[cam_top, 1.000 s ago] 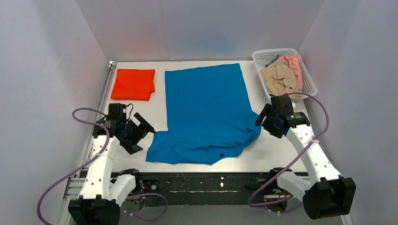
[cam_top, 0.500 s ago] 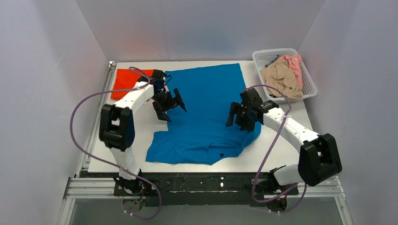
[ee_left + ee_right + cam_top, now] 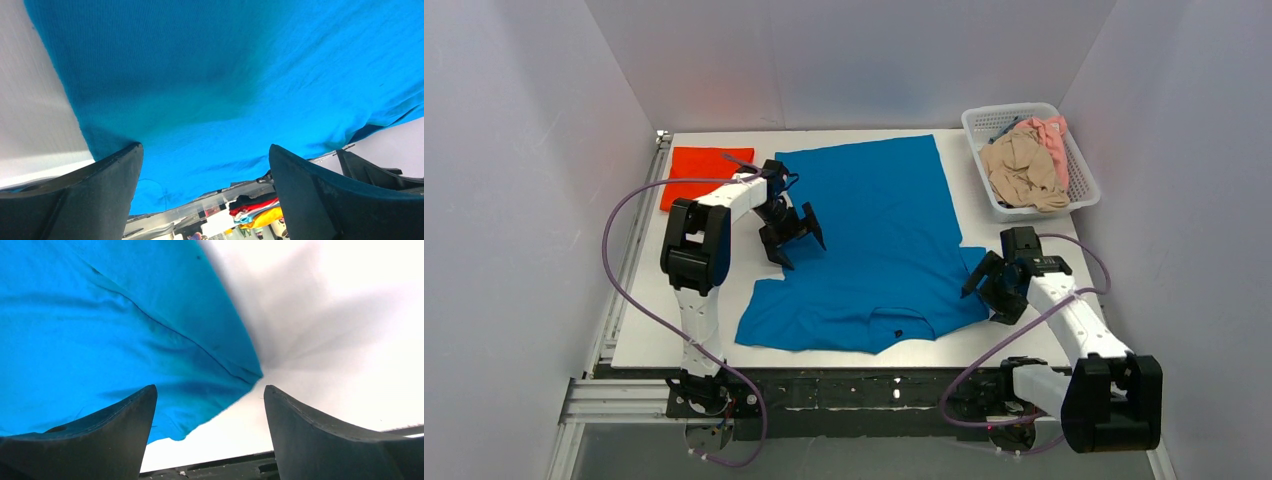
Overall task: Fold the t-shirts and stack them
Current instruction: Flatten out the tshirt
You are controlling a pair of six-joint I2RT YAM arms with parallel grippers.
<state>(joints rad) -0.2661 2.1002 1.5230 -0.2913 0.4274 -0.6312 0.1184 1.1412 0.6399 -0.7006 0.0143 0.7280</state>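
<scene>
Blue t-shirt [image 3: 864, 240] lies spread flat mid tabletop [image 3: 1024, 335], long side running far to near. Its wider, slightly rumpled end is at the near edge. Orange-red t-shirt [image 3: 696, 170] sits folded at the far left corner, just beside the blue one but not touching it. White mesh basket [image 3: 1079, 175] stands at the far right corner, well apart from both claws. Inside it are a crumpled beige shirt [image 3: 1022, 170] and a pink shirt [image 3: 1054, 135], with a bit of blue-grey cloth showing behind them. A purple cable [image 3: 624, 230] loops out left of the left arm, and another [image 3: 984, 370] curls by the right arm's base; neither lies on the cloth.

Left arm rises from its base and stretches far forward, forearm passing next to the orange-red shirt. Left claw [image 3: 792, 238] tips down over the blue shirt's left edge about midway along. In the left wrist view the left claw [image 3: 204, 149] is spread wide with nothing between the fingers [image 3: 75, 200], only blue cloth [image 3: 225, 75] and a strip of bare tabletop [image 3: 35, 125] below.

Right arm is bent low, elbow near the tabletop's right near corner. Right claw [image 3: 987, 297] points at the shirt's near right corner. In the right wrist view the right claw [image 3: 209, 390] is also wide and empty. The shirt's corner [image 3: 100, 315] sits between the fingers, its tip near the right one, with white tabletop [image 3: 350, 340] under the right finger. Cannot tell whether the tips touch the cloth.
</scene>
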